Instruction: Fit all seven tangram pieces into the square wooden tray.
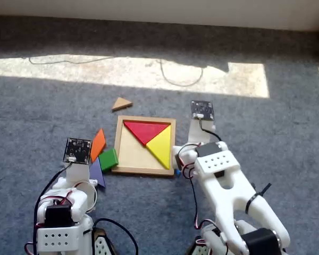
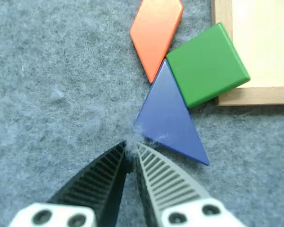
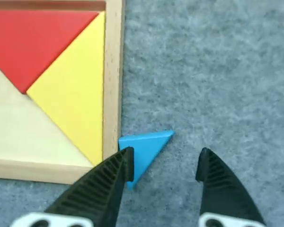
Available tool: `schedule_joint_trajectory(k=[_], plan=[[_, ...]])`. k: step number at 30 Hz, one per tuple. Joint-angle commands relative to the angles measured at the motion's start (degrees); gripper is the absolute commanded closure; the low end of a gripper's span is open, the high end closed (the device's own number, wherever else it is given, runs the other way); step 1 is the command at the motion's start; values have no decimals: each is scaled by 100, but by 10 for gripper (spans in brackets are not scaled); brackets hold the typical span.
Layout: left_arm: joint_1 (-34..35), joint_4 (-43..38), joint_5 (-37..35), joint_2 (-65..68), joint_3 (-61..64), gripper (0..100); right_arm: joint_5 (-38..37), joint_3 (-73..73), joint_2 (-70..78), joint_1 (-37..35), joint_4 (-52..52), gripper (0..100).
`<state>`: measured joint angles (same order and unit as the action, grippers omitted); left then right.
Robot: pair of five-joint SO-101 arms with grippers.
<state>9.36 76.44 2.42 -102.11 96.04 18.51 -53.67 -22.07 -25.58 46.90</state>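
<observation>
1. an indoor carpeted room; whether it is a home or an office cannot be told.
2. a grey-blue short-pile carpet covers the whole surface and looks fuzzy up close.
3. a bright patch of sunlight lies across it.
4. a thin loose cable trails over the carpet.
5. a pale wall strip edges the far side.

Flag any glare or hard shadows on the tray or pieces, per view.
High view: a bright sun patch washes out the carpet beyond the tray, which sits in shade. Left wrist view: even light on the dark-blue triangle, no glare. Right wrist view: even light on the light-blue triangle, no hard shadow.
</observation>
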Motion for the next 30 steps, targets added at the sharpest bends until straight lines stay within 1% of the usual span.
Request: schedule_joint_trajectory(k=[1, 5, 9, 11, 13, 16, 18, 24, 27, 30], plan=[[40, 26, 26, -233, 110, 993, 413, 725, 330, -154, -48, 780], [40, 26, 26, -233, 110, 993, 712, 1138, 1103, -154, -48, 780], [40, 26, 26, -233, 110, 993, 703, 1244, 1912, -127, -48, 780], [40, 26, 26, -233, 110, 993, 695, 1218, 2026, -57, -40, 780], [40, 26, 26, -233, 110, 993, 615, 1218, 1886, 75, -13, 780], [40, 26, 26, -233, 110, 993, -70, 1200, 1525, 330, 532, 780], [40, 26, 26, -233, 110, 993, -369, 1200, 1262, 505, 822, 780], [40, 26, 26, -233, 110, 993, -484, 1200, 593, 769, 1376, 780], [40, 26, 26, -233, 110, 993, -475, 1200, 233, 690, 1525, 780], [40, 26, 26, -233, 110, 993, -431, 1191, 40, 444, 1525, 780]])
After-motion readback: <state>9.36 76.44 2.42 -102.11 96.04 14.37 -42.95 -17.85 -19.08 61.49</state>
